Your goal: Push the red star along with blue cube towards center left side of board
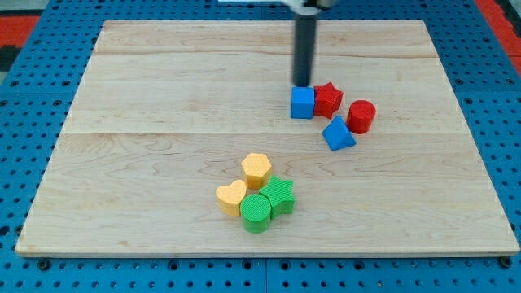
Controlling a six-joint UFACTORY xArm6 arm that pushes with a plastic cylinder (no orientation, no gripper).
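My tip [303,84], bare and holding nothing, stood just above the blue cube [302,103], which touched the red star [327,99] right of the board's [163,81] center. Eight blocks lay there: two each red, blue, yellow, green.

The blue cube [302,103] sits just below our end effector's tip [303,85], touching the red star [328,99] at the tip's lower right; both rest on the bench [163,81].

Board [163,98] lies open leftward of blue cube [302,102]; yellow-green cluster [257,195] sits lower.
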